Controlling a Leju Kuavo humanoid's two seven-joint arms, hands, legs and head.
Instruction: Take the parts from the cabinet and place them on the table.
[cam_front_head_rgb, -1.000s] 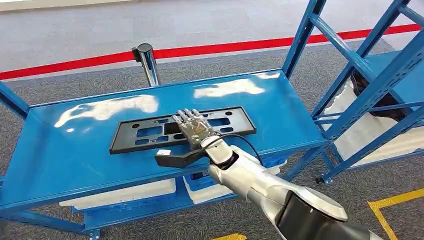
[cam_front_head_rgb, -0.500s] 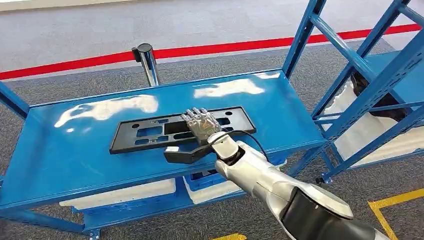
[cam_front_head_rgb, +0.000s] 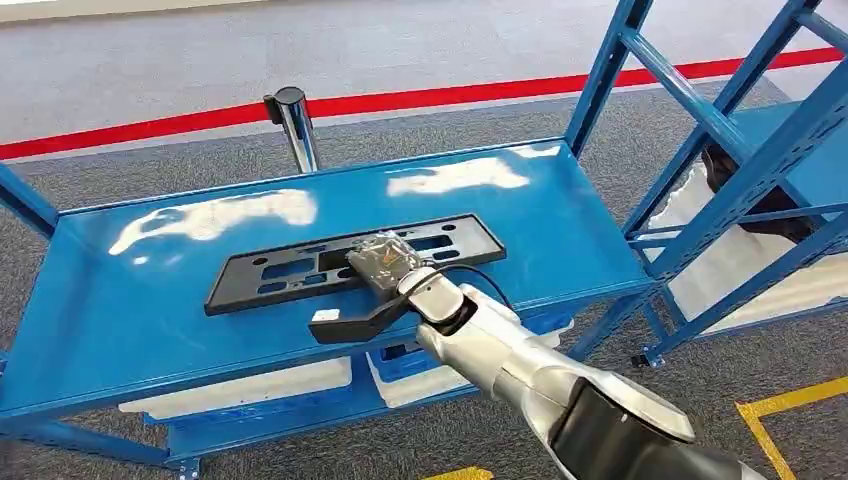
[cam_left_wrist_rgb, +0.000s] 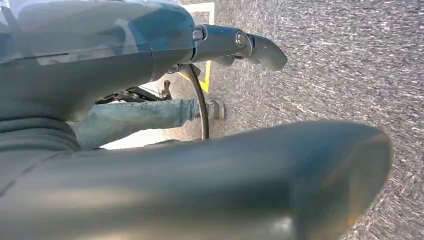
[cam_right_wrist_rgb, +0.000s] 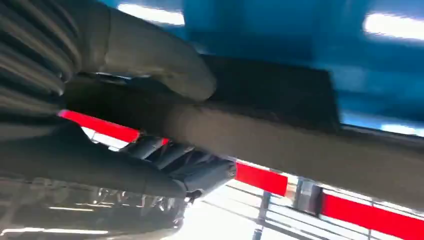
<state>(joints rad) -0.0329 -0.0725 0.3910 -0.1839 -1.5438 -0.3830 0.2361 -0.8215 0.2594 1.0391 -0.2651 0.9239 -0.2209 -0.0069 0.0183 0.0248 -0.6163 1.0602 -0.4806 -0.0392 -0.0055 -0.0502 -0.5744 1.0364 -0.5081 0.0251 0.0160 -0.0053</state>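
A long black slotted plastic part (cam_front_head_rgb: 275, 272) lies on the blue table (cam_front_head_rgb: 120, 320), running left to right across its middle. My right hand (cam_front_head_rgb: 382, 262) is at the part's near edge, right of its centre, fingers curled onto it. In the right wrist view the thumb (cam_right_wrist_rgb: 150, 55) presses one face of the black part (cam_right_wrist_rgb: 280, 135) and the dark fingers (cam_right_wrist_rgb: 195, 170) wrap the other, so the hand grips it. My left hand (cam_left_wrist_rgb: 90, 75) hangs over grey carpet and holds nothing, its thumb (cam_left_wrist_rgb: 225, 180) apart from the fingers.
A blue rack (cam_front_head_rgb: 740, 170) stands close on the right, with white bags and a dark object on its shelf. A metal post (cam_front_head_rgb: 295, 125) rises behind the table. A red floor line (cam_front_head_rgb: 450, 95) runs beyond. Bins (cam_front_head_rgb: 400, 365) sit under the table. A person's leg (cam_left_wrist_rgb: 135, 117) is near.
The right hand's fingers went from lying flat on the part to curled around its near edge. The part has slid a little to the left.
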